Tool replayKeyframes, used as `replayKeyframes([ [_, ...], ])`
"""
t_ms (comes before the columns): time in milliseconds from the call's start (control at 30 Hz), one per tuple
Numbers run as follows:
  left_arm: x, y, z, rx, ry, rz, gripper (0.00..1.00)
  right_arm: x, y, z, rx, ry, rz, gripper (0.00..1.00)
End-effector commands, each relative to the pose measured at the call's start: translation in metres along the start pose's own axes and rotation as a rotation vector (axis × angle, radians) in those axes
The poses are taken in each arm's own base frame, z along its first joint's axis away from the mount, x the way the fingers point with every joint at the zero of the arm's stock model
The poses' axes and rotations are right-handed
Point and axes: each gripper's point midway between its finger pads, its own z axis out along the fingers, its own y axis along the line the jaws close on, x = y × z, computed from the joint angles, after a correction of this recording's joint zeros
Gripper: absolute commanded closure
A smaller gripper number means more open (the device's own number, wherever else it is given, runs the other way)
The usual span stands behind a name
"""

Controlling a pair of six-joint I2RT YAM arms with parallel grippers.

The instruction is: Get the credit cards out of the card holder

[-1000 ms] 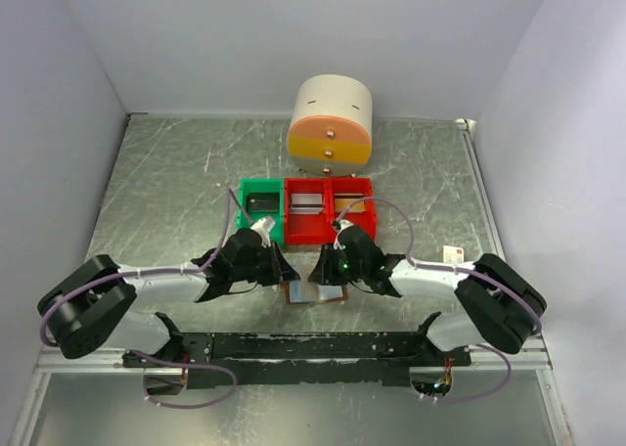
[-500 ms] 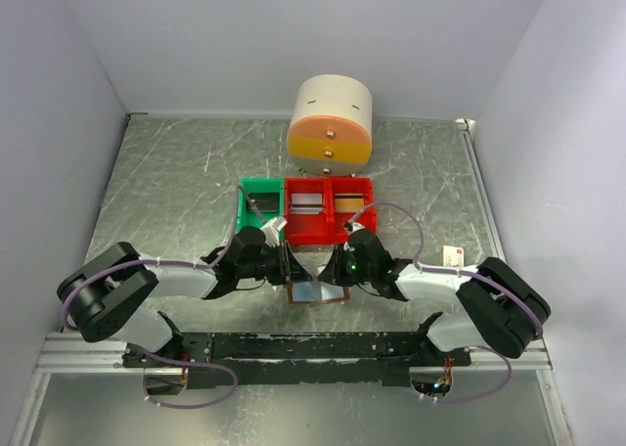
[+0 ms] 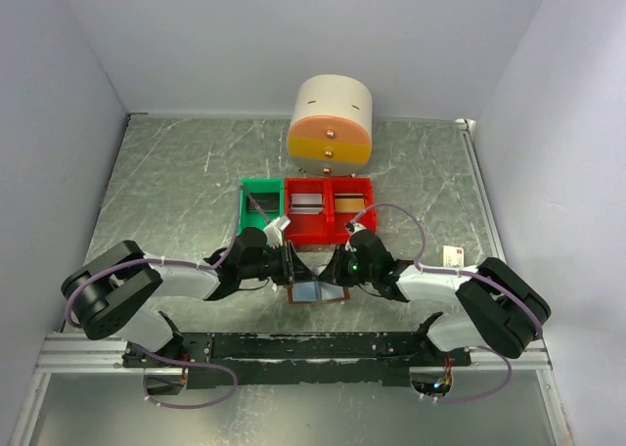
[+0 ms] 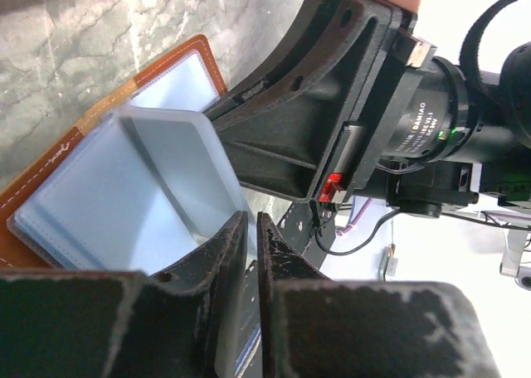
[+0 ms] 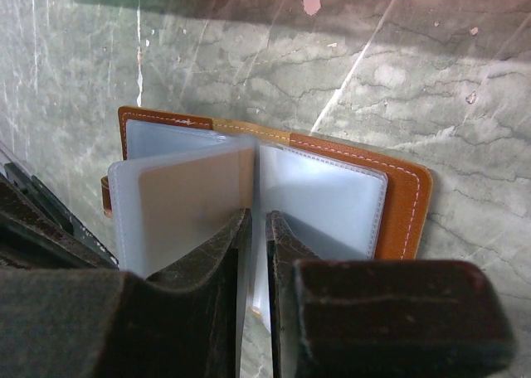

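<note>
Top view: the open card holder point(image 3: 318, 291) lies on the table point(image 3: 176, 172) between the left gripper point(image 3: 290, 267) and the right gripper point(image 3: 328, 270). Just behind them, a green bin point(image 3: 245, 211) and red bins point(image 3: 330, 237) hold small flat items.

Left wrist: nearly closed fingers point(image 4: 224, 254) pinch a plastic sleeve point(image 4: 133, 187) of the holder.

Right wrist: narrow-set fingers point(image 5: 217, 254) pinch a raised plastic sleeve.

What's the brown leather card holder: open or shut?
Open. The card holder lies spread flat, both pale inner panels facing up.
</note>
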Motion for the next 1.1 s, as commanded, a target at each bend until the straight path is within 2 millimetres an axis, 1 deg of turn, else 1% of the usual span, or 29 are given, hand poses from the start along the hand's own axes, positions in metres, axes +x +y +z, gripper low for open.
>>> replayKeyframes([
  [0,-0.002,-0.006,0.003,0.03,-0.019,0.012,0.83,0.007,-0.014,-0.002,0.043,0.015,0.009,0.86],
  [67,-0.001,-0.007,0.003,0.039,-0.023,0.013,0.86,0.007,-0.015,-0.002,0.043,0.016,0.008,0.86],
  [133,0.0,-0.009,0.003,0.057,-0.03,0.014,0.92,0.008,-0.015,-0.002,0.041,0.018,0.007,0.86],
  [267,0.002,-0.006,0.004,0.06,-0.03,0.003,0.93,0.008,-0.014,-0.001,0.039,0.021,0.008,0.86],
  [367,0.004,0.002,0.004,0.026,-0.03,-0.012,0.93,0.005,-0.012,-0.003,0.031,0.012,0.006,0.85],
  [467,0.007,0.017,0.003,-0.046,-0.03,-0.016,0.93,-0.001,-0.005,-0.006,0.011,-0.01,-0.005,0.84],
  [567,0.008,0.032,-0.001,-0.126,-0.03,0.001,0.93,-0.01,0.003,-0.012,-0.007,-0.035,-0.021,0.8],
  [667,0.007,0.041,-0.003,-0.186,-0.03,0.022,0.93,-0.017,0.01,-0.018,-0.016,-0.054,-0.036,0.74],
  [733,0.007,0.048,-0.003,-0.233,-0.026,0.038,0.93,-0.022,0.01,-0.022,0.01,-0.068,-0.039,0.7],
  [833,0.007,0.054,-0.005,-0.272,-0.021,0.054,0.93,-0.027,0.008,-0.029,0.041,-0.086,-0.048,0.68],
  [867,0.007,0.053,-0.005,-0.269,-0.023,0.058,0.93,-0.029,0.01,-0.031,0.034,-0.093,-0.053,0.67],
  [967,0.007,0.05,-0.004,-0.262,-0.018,0.066,0.93,-0.027,0.028,-0.035,-0.056,-0.078,-0.072,0.64],
  [1067,0.007,0.048,-0.001,-0.259,-0.013,0.067,0.93,-0.021,0.046,-0.035,-0.153,-0.036,-0.09,0.6],
])
